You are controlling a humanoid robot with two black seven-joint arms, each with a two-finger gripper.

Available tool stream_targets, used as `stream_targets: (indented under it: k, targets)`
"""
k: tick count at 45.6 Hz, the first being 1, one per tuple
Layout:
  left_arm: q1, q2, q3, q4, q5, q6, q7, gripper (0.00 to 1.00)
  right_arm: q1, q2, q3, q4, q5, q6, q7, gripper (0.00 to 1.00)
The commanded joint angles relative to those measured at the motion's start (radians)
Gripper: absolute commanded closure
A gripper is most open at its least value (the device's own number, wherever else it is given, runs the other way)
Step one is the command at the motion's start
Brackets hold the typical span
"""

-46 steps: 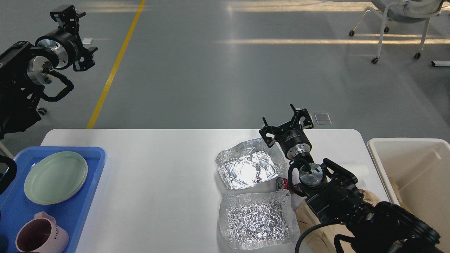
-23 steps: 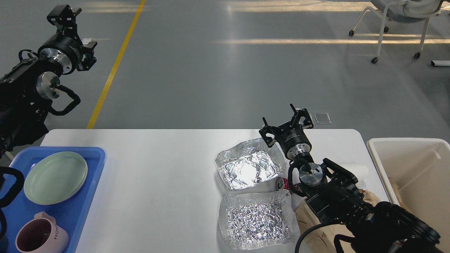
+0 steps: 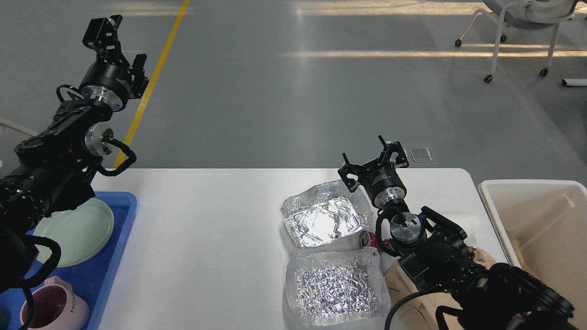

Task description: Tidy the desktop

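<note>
Wide matte white desktop (image 3: 220, 238) fills the lower view, rigid and fixed; crinkled silver foil trays (image 3: 326, 219) beside right gripper (image 3: 373, 161), spread open and empty, look light, crushable, best pinched at rim; left gripper (image 3: 120, 43) unclear.

Two black arms are seen, built from chunky, angular segments with matte housings. On each, a bright machined silver disc is set at the wrist joint, and a silver ring is fitted below the black cylindrical collar behind the gripper. Small white lettering is printed on those collars, too small to be read. Thick black cables are looped loosely outside the wrists. The left gripper (image 3: 115, 45) and the right gripper (image 3: 373, 164) are formed of black skeletal brackets with open cut-outs and short protruding pins.
</note>
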Motion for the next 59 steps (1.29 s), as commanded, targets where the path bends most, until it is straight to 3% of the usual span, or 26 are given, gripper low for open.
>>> stream_targets:
  k: [1,11,23,33,41,59]
  targets:
    - [0.008,-0.027,-0.031,0.000,0.000,-0.006,0.002,0.03,0.000,0.000,0.000,0.000,0.000,0.000,0.000,0.00]
    - [0.073,-0.044,-0.180,-0.012,0.001,-0.071,-0.011,0.01,0.000,0.000,0.000,0.000,0.000,0.000,0.000,0.00]
    - [0.073,-0.044,-0.195,-0.012,0.001,-0.103,0.012,0.00,0.000,0.000,0.000,0.000,0.000,0.000,0.000,0.00]
    - [0.071,-0.049,-0.200,-0.003,0.000,-0.080,0.015,0.00,0.000,0.000,0.000,0.000,0.000,0.000,0.000,0.00]
    - [0.065,-0.070,-0.224,-0.002,0.000,0.020,0.013,0.00,0.000,0.000,0.000,0.000,0.000,0.000,0.000,0.00]
    - [0.073,-0.099,-0.241,-0.002,0.000,0.020,0.007,0.00,0.000,0.000,0.000,0.000,0.000,0.000,0.000,0.00]
